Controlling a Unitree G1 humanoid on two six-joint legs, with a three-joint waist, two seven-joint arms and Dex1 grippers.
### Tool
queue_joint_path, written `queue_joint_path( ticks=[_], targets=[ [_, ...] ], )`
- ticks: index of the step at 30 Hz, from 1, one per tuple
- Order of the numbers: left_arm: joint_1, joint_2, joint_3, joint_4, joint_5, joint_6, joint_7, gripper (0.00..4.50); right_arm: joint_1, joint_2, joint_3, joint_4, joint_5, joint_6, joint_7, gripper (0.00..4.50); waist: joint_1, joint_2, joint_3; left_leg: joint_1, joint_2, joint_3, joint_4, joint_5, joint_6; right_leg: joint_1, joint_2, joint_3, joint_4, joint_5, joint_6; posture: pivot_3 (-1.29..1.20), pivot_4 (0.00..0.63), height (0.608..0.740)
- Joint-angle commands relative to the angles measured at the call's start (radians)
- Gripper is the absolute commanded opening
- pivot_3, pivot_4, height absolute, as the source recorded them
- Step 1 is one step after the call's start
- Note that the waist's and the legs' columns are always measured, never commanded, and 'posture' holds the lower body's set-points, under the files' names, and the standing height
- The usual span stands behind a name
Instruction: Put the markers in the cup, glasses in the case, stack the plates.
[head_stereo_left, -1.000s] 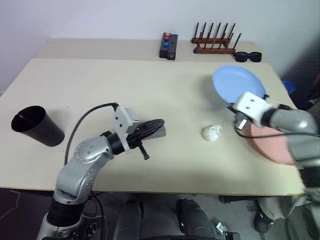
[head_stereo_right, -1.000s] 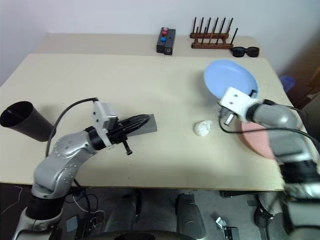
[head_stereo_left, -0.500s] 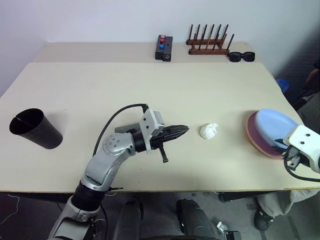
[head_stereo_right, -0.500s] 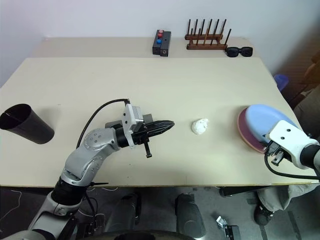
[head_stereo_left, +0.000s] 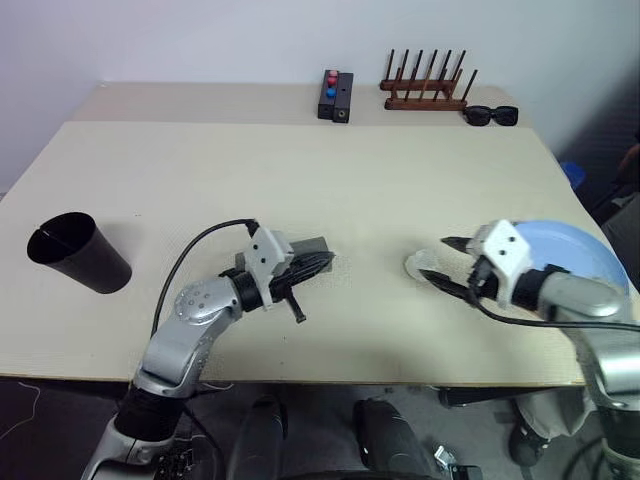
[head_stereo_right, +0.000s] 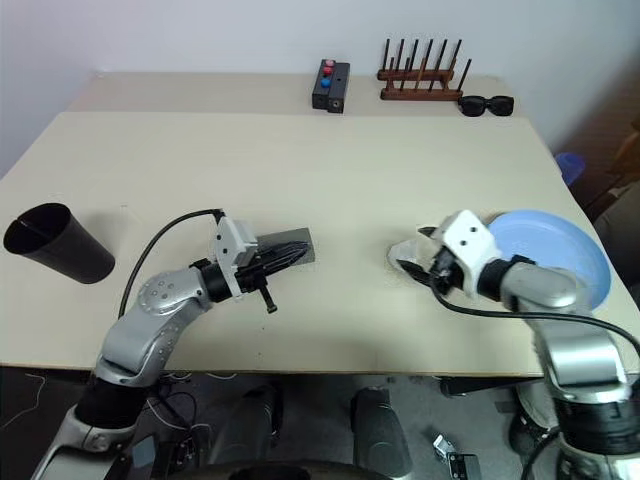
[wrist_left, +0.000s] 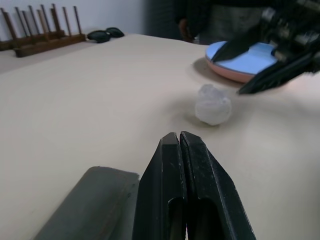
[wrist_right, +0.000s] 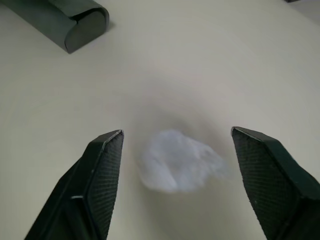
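Note:
The light blue plate (head_stereo_left: 570, 252) lies stacked on the pink plate (wrist_left: 235, 76) at the table's right edge. My right gripper (head_stereo_left: 440, 262) is to the left of the plates, open, its two fingers straddling a white crumpled wad (wrist_right: 177, 160) without holding it. The grey case (head_stereo_left: 305, 246) lies closed near the table's middle. My left gripper (head_stereo_left: 320, 263) hovers just over the case's right end, shut and empty. The black cup (head_stereo_left: 78, 252) stands at the far left. The markers are out of view.
At the back edge stand a black box with red and blue buttons (head_stereo_left: 335, 95), a wooden peg rack (head_stereo_left: 428, 92) and chunky black sunglasses (head_stereo_left: 490, 115). The tabletop (head_stereo_left: 250, 170) between the back row and the arms is bare.
The right gripper set the blue plate on the pink one, let go, opened and moved left to the white wad. The left gripper drew back toward the case, still shut.

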Motion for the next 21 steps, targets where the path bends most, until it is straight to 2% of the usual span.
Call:
queue_joint_path(
  ticks=[1, 4, 7, 12, 16, 21],
  targets=[
    [0.017, 0.006, 0.008, -0.084, -0.019, 0.009, 0.007, 0.00, -0.021, 0.006, 0.067, 0.077, -0.062, -0.051, -0.034, 3.48, -0.003, 0.000, 0.000, 0.000, 0.000, 0.000, 0.000, 0.000, 0.000, 0.000, 0.000, 0.000, 0.000, 0.000, 0.000, 0.00, 0.150, 0.740],
    [0.031, 0.013, 0.003, -0.114, -0.019, 0.025, 0.012, 0.00, -0.039, 0.017, 0.100, 0.140, -0.085, -0.059, -0.059, 3.48, -0.006, 0.000, 0.000, 0.000, 0.000, 0.000, -0.001, 0.000, 0.000, 0.000, 0.000, 0.000, 0.000, 0.000, 0.000, 0.00, 0.150, 0.740],
    [0.035, 0.015, 0.002, -0.127, -0.018, 0.039, 0.018, 0.00, -0.050, 0.024, 0.099, 0.171, -0.090, -0.078, -0.076, 2.63, -0.007, 0.000, 0.000, 0.001, 0.000, 0.000, -0.001, 0.000, 0.000, 0.000, 0.000, 0.000, 0.001, 0.000, 0.000, 0.00, 0.150, 0.740],
    [0.035, 0.016, -0.003, -0.131, -0.017, 0.047, 0.018, 0.00, -0.057, 0.017, 0.090, 0.144, -0.082, -0.087, -0.082, 0.04, -0.007, 0.000, 0.000, 0.001, 0.000, 0.000, -0.001, 0.000, 0.000, -0.001, 0.000, 0.000, 0.001, 0.000, 0.000, 0.00, 0.150, 0.740],
    [0.022, 0.009, -0.013, -0.112, -0.014, 0.037, 0.011, 0.00, -0.065, -0.012, 0.048, 0.084, -0.083, -0.088, -0.100, 0.04, -0.006, 0.000, 0.000, 0.000, 0.000, 0.000, 0.000, 0.000, 0.000, -0.001, 0.000, 0.000, 0.001, 0.000, 0.000, 0.00, 0.150, 0.740],
    [0.000, -0.005, -0.029, -0.067, -0.012, 0.012, -0.010, 0.00, -0.045, -0.106, -0.100, -0.001, -0.012, -0.034, -0.055, 0.04, -0.002, 0.000, 0.000, 0.000, 0.000, 0.000, 0.000, 0.000, 0.000, -0.001, 0.000, 0.000, 0.000, 0.000, 0.000, 0.00, 0.150, 0.740]
  ],
)
